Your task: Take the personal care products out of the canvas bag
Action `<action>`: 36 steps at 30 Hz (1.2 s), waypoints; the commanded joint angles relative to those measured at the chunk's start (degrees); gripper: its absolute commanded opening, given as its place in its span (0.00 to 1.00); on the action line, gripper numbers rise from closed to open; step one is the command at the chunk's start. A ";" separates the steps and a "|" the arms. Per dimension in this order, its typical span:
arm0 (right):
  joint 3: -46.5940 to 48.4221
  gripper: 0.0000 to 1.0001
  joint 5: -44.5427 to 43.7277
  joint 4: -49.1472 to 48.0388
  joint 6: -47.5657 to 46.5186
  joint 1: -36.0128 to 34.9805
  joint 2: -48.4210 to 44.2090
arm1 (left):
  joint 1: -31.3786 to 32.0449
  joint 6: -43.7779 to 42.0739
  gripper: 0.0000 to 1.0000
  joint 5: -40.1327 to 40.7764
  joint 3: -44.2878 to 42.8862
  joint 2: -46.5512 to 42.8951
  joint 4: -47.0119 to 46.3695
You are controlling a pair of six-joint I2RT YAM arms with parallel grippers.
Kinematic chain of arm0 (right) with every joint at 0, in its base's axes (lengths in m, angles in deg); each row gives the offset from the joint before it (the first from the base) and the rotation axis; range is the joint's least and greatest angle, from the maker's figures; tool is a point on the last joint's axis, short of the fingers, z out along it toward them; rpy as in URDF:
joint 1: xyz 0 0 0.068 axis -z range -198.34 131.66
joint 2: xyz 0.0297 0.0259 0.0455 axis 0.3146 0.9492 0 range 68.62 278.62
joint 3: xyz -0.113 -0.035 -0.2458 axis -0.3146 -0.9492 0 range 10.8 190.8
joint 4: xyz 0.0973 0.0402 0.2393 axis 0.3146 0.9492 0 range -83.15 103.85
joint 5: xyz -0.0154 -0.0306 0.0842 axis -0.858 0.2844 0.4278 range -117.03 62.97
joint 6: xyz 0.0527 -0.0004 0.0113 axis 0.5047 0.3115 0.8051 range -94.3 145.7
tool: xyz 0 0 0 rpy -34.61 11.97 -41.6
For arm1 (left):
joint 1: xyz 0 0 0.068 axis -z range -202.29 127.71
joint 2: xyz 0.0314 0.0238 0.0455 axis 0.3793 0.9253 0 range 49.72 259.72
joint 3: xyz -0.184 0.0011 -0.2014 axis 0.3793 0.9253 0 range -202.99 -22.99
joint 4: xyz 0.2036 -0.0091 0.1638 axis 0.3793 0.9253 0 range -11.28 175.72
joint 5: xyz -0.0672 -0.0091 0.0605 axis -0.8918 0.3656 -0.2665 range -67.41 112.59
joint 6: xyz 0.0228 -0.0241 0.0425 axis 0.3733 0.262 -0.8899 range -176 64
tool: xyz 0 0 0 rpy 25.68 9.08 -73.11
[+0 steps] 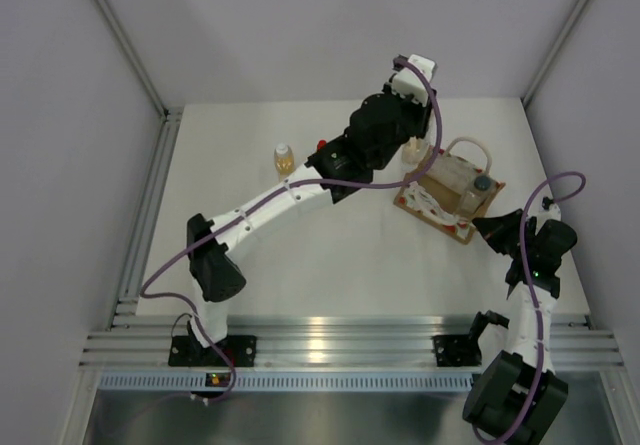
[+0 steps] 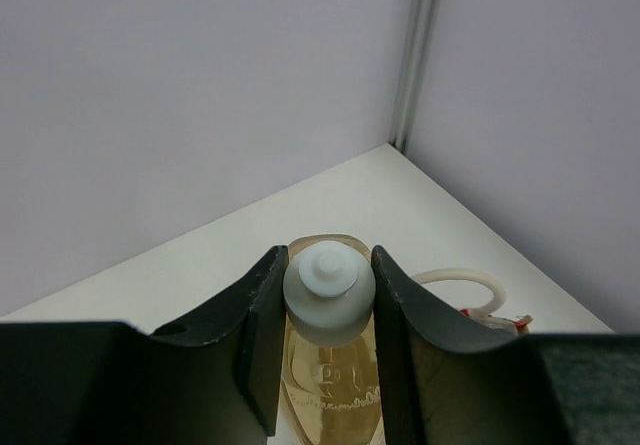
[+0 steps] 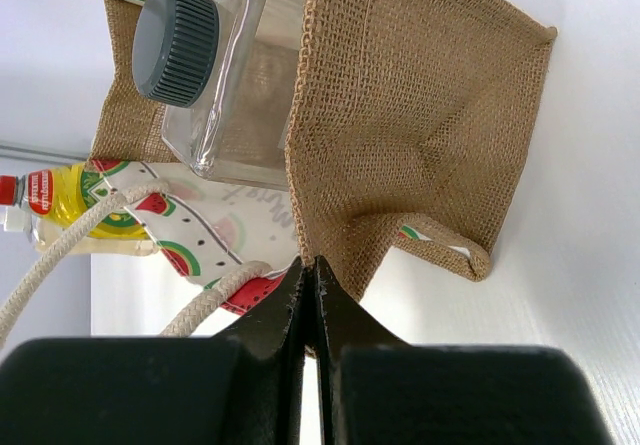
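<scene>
The canvas bag lies open on the table at the right, with its white watermelon-print panel and rope handles. My right gripper is shut on the bag's brown rim; it also shows in the top view. A clear bottle with a dark grey cap sits inside the bag. My left gripper is shut on the white cap of an amber bottle, just past the bag's far left corner. A second amber bottle stands at the far left. The yellow, red-capped bottle shows beyond the bag.
Grey walls close in the table on the left, back and right, with a corner post right behind my left gripper. A metal rail runs along the near edge. A red cap peeks out beside my left arm.
</scene>
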 commanded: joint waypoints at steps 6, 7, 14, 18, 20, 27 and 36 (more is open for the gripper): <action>-0.18 0.00 -0.23 0.54 -0.64 -0.42 0.20 | -6.42 1.35 0.00 7.97 7.14 -13.74 -6.62; -0.26 0.00 -0.23 0.55 -0.81 -0.42 0.20 | -7.82 1.99 0.00 7.62 8.20 -14.62 -6.62; -0.44 0.00 -0.32 0.63 -0.90 -0.42 0.02 | -14.51 9.19 0.00 3.14 16.47 -14.98 -6.88; -0.53 0.00 -0.58 0.55 -0.99 -0.42 0.20 | -15.83 9.99 0.00 1.82 20.25 -13.84 -10.46; -0.53 0.00 -0.58 0.46 -0.99 -0.42 0.11 | -15.83 10.08 0.00 0.77 22.10 -12.96 -11.97; -0.70 0.00 -0.49 0.55 -0.99 -0.42 0.20 | -15.57 11.48 0.00 0.32 26.40 -10.32 -16.45; -0.79 0.00 -0.41 0.55 -1.08 -0.42 0.02 | -13.20 11.05 0.00 0.67 31.50 -6.11 -22.34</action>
